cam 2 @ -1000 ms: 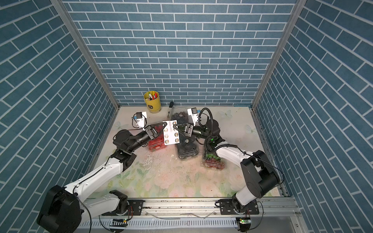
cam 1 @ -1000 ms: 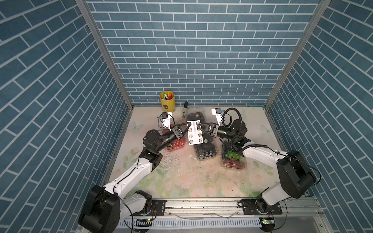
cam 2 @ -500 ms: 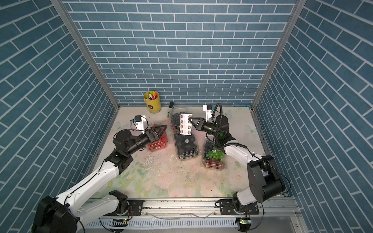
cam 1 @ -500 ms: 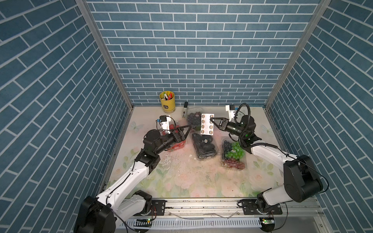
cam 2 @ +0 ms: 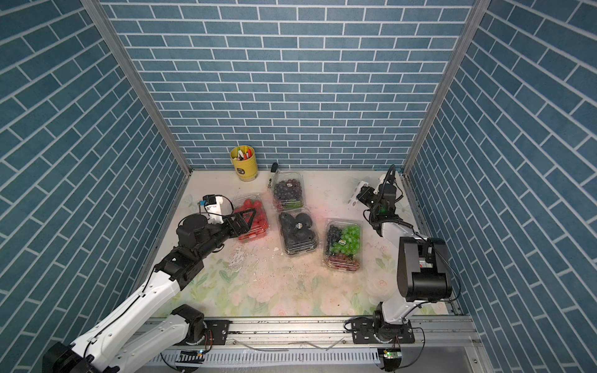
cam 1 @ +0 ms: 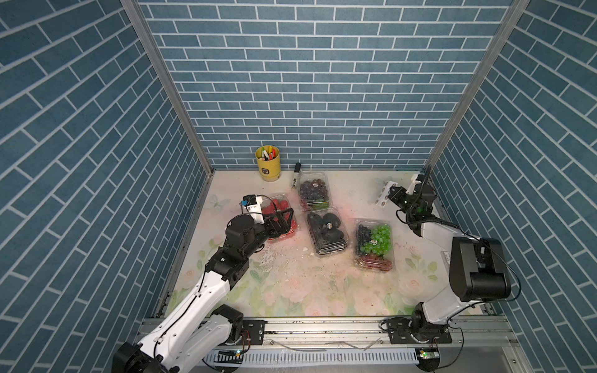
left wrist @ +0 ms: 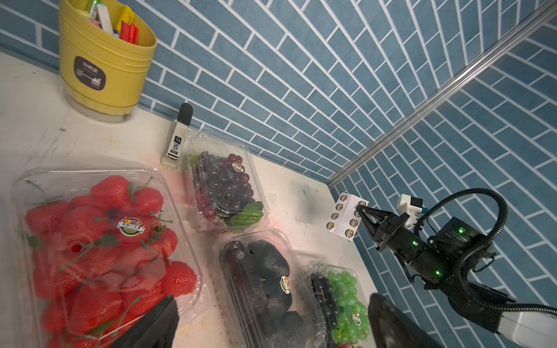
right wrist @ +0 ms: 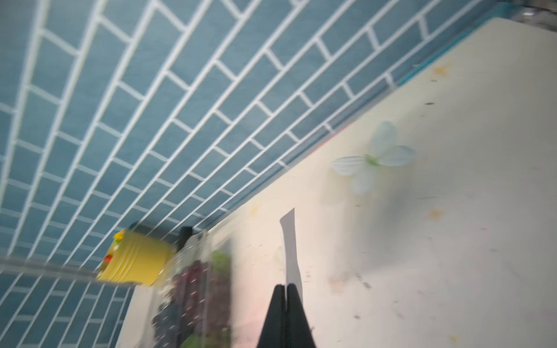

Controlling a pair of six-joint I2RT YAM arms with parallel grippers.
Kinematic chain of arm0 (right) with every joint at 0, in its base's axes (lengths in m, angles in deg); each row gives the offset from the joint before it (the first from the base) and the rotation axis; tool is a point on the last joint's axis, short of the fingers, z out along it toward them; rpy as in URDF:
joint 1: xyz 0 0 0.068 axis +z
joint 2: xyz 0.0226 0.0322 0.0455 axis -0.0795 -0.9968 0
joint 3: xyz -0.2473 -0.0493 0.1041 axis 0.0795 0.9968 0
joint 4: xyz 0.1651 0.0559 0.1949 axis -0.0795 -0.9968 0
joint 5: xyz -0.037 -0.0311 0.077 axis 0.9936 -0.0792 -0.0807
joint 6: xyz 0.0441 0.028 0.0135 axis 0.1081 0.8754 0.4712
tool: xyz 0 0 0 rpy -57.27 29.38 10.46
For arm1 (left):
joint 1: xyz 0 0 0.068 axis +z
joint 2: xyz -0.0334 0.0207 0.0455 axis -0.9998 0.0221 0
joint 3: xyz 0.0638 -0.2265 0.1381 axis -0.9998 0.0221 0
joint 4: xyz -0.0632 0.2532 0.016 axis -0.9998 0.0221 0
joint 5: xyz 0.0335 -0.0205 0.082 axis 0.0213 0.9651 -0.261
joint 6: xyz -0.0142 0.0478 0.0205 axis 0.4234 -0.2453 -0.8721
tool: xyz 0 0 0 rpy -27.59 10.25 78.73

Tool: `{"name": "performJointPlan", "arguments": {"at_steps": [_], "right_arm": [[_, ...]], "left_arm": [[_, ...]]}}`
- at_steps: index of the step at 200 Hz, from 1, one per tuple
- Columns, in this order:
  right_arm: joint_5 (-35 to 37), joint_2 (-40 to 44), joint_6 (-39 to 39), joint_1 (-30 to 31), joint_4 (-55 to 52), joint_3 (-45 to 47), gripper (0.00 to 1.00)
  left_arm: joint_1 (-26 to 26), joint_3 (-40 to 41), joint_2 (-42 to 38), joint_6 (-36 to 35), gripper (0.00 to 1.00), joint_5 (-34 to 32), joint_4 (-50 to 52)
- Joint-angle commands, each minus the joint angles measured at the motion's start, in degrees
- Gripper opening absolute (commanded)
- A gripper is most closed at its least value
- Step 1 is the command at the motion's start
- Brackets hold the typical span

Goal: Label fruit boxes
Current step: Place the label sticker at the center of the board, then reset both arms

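Sticker sheet gripped, upper right of the frame
The white sheet of round stickers [cam 1: 382, 194] is clamped in the right gripper [cam 1: 391, 193]. The left gripper [cam 1: 284, 219] is spread open over the clear plastic strawberry punnet [cam 1: 278, 204], left of centre, with the other fruit punnets [cam 1: 328, 231] ranged beside it.

I see a yellow cup [cam 1: 267, 163] of pens standing at the back wall. Just beside it a white stick with a black cap [cam 1: 295, 175] leans against the wall. A white sheet of round stickers [cam 1: 383, 192] hangs upright over the floral tabletop [cam 1: 290, 284], near the back corner.

two high overviews, two wrist close-ups
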Motion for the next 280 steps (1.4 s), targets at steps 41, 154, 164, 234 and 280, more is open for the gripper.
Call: {"name": "performJointPlan", "arguments": {"at_steps": [41,154,164,234,280], "right_arm": [[2.9,-8.3,8.2,-8.2,5.1,2.8,0.0],[18.0,13.3,-3.2,-5.8,-21.2,8.0,0.87],[20.8,15.6,-6.3,-4.5,-24.3,7.4,0.87],[37.9,18.9,-33.2,3.2,-12.8,14.9,0.92],[37.5,14.0,-40.1,3.1,11.8,26.3,0.95]], "left_arm": [[-0.1,2.9,-3.1,-3.5,1.0,-4.3,1.5],[0.3,-1.8,8.0,-8.5,1.0,-36.8,9.9],[0.3,-3.2,10.6,-9.9,1.0,-41.0,10.3],[8.2,-2.4,24.5,-29.0,1.0,-48.8,-1.5],[14.0,3.8,28.6,-37.7,1.0,-44.8,-17.0]]}}
